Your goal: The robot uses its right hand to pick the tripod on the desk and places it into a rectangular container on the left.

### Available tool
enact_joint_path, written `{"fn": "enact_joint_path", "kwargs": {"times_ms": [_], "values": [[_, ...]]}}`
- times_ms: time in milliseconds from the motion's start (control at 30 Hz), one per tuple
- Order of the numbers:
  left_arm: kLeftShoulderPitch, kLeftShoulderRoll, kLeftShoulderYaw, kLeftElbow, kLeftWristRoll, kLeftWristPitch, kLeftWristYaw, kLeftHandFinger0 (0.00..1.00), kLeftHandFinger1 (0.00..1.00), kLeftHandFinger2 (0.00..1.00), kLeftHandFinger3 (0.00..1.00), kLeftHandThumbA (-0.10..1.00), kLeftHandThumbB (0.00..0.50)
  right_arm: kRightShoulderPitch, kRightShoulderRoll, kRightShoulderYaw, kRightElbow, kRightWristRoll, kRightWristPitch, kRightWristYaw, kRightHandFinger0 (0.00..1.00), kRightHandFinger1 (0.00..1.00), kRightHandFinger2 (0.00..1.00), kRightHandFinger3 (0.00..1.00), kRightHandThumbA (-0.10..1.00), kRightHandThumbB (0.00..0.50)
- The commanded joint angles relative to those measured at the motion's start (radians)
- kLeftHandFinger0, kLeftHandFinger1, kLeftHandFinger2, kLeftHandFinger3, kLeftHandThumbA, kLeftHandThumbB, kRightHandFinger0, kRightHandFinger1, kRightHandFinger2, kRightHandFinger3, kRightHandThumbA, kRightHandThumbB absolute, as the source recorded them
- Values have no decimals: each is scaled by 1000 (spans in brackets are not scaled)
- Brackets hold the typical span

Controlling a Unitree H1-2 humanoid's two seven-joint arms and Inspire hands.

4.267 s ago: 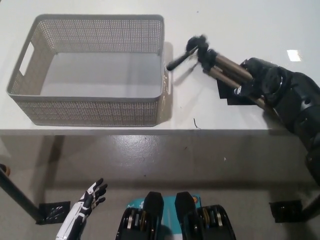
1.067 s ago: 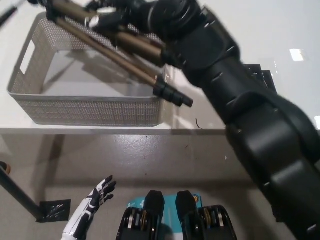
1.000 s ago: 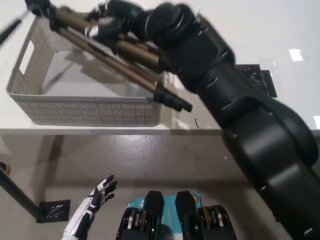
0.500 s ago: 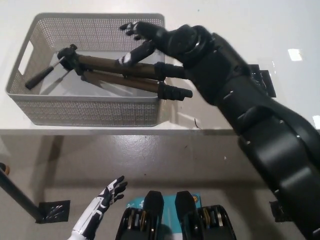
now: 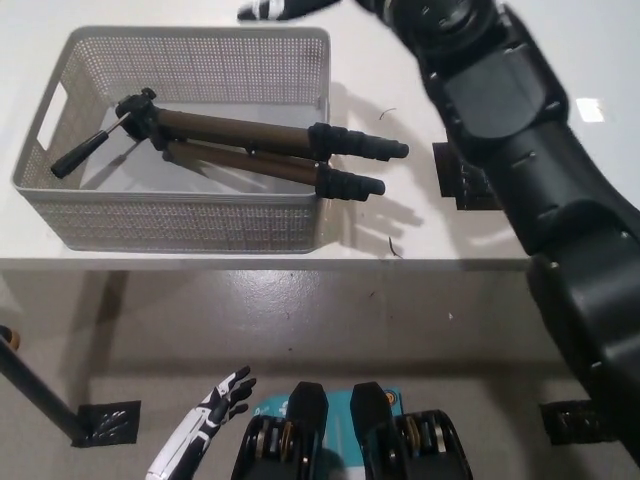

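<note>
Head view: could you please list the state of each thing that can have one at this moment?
tripod: folded, lying in the container, leg ends sticking out over its right rim, not held.
container: upright on the desk, holding the tripod.
right robot hand: at the top edge, above the container's far rim, empty.
left robot hand: low at lower left, open, idle.

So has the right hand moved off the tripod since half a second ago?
Yes. The right hand has lifted away toward the far rim of the basket, leaving the tripod lying inside with its feet sticking out over the right wall.
</note>
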Motion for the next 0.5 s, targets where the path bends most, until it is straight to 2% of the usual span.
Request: {"fn": "enact_joint_path", "kwargs": {"times_ms": [0, 33, 100, 133, 200, 233, 267, 300, 400, 433, 467], "values": [[3, 6, 10, -6, 17, -57, 18, 1000, 1000, 1000, 1000, 1000, 500, 42, -189, -267, -745, 285, 114, 25, 1000, 1000, 1000, 1000, 1000, 356], [2, 3, 11, 1, 16, -62, 20, 1000, 1000, 1000, 1000, 1000, 500, 58, -204, -286, -794, 300, 121, 28, 1000, 1000, 1000, 1000, 1000, 333], [7, 3, 13, 5, 10, -64, 18, 1000, 1000, 1000, 1000, 1000, 500, 109, -231, -340, -923, 325, 152, 6, 1000, 1000, 1000, 1000, 1000, 380], [4, 3, 14, 12, 7, -62, 16, 1000, 1000, 1000, 1000, 1000, 500, 153, -259, -381, -1014, 340, 160, -10, 1000, 1000, 1000, 1000, 1000, 372], [6, 0, 14, 18, 18, -64, 26, 1000, 1000, 1000, 1000, 1000, 500, 223, -300, -426, -1113, 385, 174, -1, 1000, 1000, 1000, 1000, 1000, 422], [7, 2, 15, 18, 23, -64, 29, 1000, 1000, 1000, 1000, 1000, 500, 253, -312, -443, -1146, 404, 177, 1, 1000, 1000, 1000, 1000, 1000, 427], [11, 3, 15, 16, 25, -64, 32, 1000, 1000, 1000, 1000, 1000, 500, 299, -321, -460, -1195, 425, 184, 0, 1000, 1000, 1000, 1000, 1000, 408], [18, 7, 17, 14, 25, -64, 31, 1000, 1000, 1000, 1000, 1000, 500, 384, -337, -490, -1267, 472, 176, 4, 1000, 1000, 1000, 1000, 1000, 365], [19, 8, 20, 18, -5, -64, 10, 1000, 1000, 1000, 1000, 1000, 500, 624, -357, -571, -1462, 596, 157, -20, 1000, 1000, 1000, 1000, 1000, 381], [18, 7, 21, 23, -13, -64, 4, 1000, 1000, 1000, 1000, 1000, 500, 719, -365, -597, -1517, 644, 125, -28, 1000, 1000, 1000, 1000, 1000, 371], [17, 7, 22, 24, -15, -64, 4, 1000, 1000, 1000, 1000, 1000, 500, 734, -368, -595, -1528, 651, 122, -34, 1000, 1000, 1000, 1000, 1000, 371]]}}
